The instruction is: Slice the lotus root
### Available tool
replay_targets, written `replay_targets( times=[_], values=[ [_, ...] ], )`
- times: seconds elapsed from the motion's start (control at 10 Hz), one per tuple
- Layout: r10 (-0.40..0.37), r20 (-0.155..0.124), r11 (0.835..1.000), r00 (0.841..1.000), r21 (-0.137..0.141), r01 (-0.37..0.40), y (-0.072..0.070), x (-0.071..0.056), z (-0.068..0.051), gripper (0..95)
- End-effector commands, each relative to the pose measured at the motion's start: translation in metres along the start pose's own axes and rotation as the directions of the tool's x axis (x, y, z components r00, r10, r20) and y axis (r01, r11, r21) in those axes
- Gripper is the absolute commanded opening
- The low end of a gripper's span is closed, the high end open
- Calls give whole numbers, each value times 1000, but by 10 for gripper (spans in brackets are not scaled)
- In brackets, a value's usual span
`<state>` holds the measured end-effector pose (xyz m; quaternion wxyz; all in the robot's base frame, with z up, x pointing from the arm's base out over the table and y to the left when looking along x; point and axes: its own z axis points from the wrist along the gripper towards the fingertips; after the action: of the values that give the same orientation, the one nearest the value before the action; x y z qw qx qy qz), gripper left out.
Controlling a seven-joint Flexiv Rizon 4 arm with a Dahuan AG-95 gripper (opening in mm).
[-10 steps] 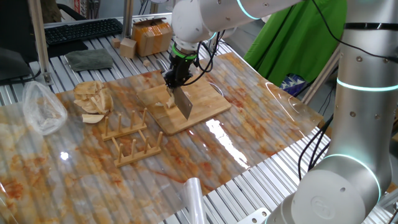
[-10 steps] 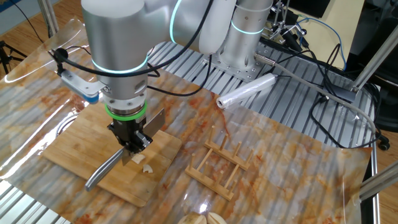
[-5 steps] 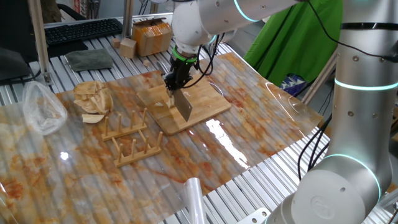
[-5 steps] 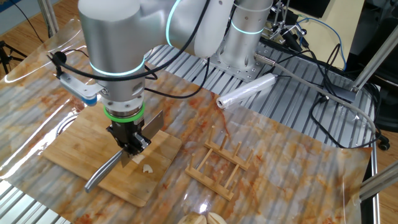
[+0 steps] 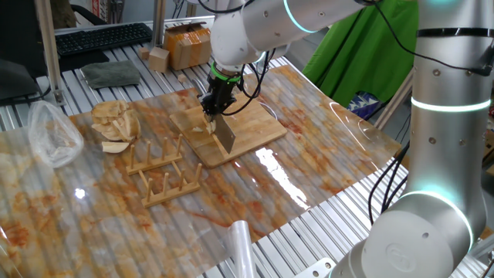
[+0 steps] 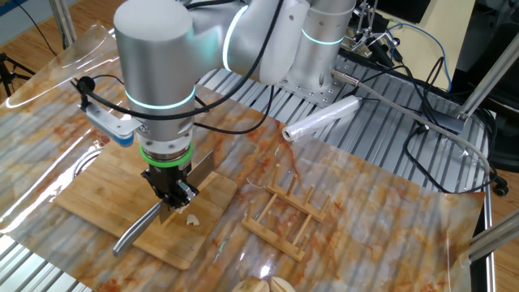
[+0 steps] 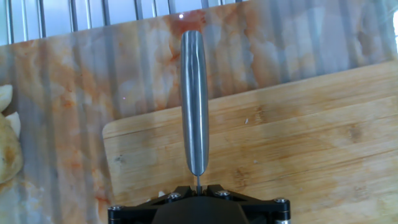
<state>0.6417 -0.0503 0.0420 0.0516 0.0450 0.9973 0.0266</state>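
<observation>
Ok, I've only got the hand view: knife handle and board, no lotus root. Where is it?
Observer: A small pale lotus root piece lies on the bamboo board, just beside the knife, on the wooden rack's side.
Operator: How is the blade set?
Observer: The blade hangs edge-down under the gripper, low over the board.
Operator: Anything close by?
Observer: The wooden rack stands off the board, apart from it.

A steel knife handle runs straight up from the gripper at the bottom edge. It crosses the bamboo cutting board's upper left corner onto the stained marbled mat. Pale curved slices lie at the mat's left edge.
</observation>
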Motion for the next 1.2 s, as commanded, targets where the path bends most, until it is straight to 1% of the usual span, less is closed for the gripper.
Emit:
replay_targets(
  times=[0.1,0.2,0.3,0.4,0.5,0.8,0.9,1.1,1.2],
  values=[
    [2,15,1000,1000,-5,-2,1,0,7,0],
    [3,1,1000,1000,-3,-3,1,-1,4,0],
    [3,-19,1000,1000,-4,-3,-1,-1,-4,0],
    [4,-24,1000,1000,-2,-4,-1,-1,-9,0],
    [6,-20,1000,1000,0,-6,-1,0,-10,0],
    [9,-18,1000,1000,1,-9,0,1,-11,0],
    [11,-8,1000,1000,-6,-11,1,1,-7,0],
    [21,35,1000,999,-9,-21,7,4,14,0],
    [25,40,1000,999,-9,-25,9,4,20,0]
  ],
)
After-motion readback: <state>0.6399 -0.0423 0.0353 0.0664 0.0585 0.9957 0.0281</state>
